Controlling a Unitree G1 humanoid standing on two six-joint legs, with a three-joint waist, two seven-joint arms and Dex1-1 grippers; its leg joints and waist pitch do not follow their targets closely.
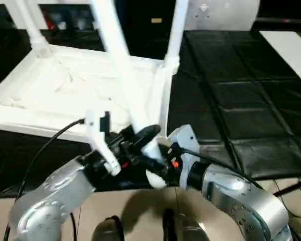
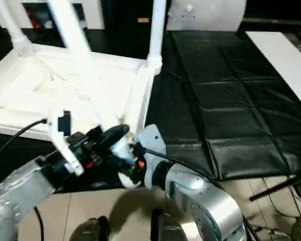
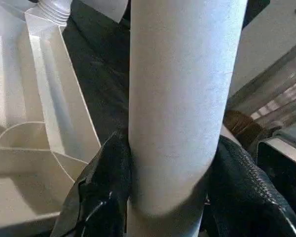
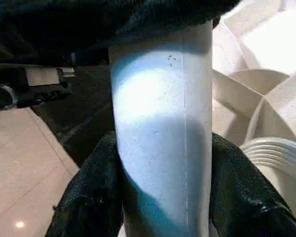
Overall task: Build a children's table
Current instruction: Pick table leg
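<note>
Both silver forearms angle inward, wrists nearly meeting low in the head views. Left claw (image 3: 167, 197) clamped on the white leg (image 3: 182, 98), 2 fingers (image 3: 101, 192) pressing its sides. Right claw (image 4: 163, 197) clamps it too.

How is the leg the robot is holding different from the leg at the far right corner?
The held leg leans over and is clamped by both grippers, left gripper and right gripper. The corner leg stands upright in its socket with nothing touching it. Both are long white tubes.
</note>
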